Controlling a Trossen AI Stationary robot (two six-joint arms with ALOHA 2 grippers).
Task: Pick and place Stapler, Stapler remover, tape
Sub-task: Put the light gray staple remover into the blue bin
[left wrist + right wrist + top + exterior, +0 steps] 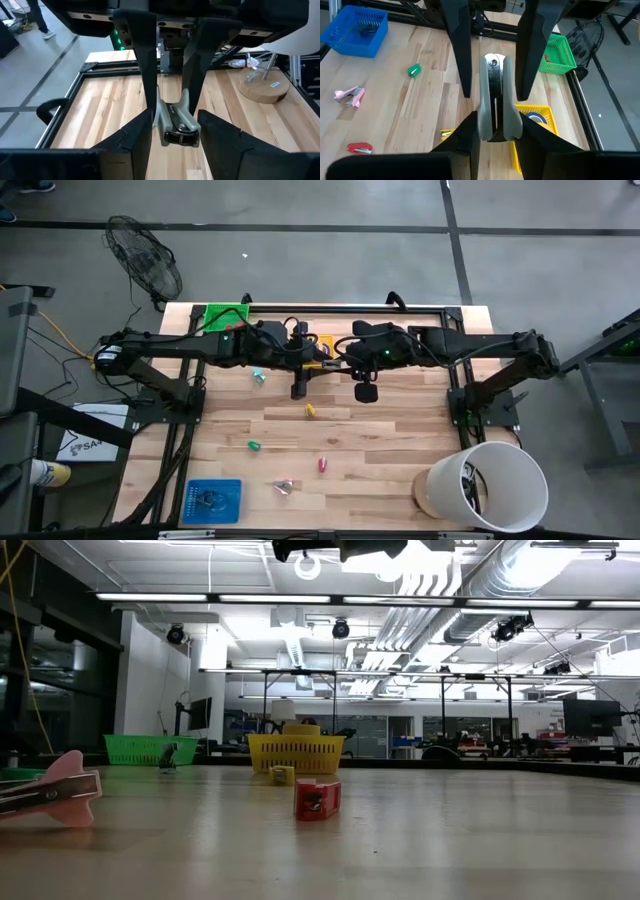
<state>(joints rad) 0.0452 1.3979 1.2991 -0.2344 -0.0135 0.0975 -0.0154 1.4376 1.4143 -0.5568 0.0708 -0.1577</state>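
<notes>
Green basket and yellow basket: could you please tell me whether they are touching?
Apart. The right wrist view shows a strip of bare wooden table between the green basket and the yellow basket.

Only the letters "SA" read, on a white sheet (85, 442) beside the table.
</notes>
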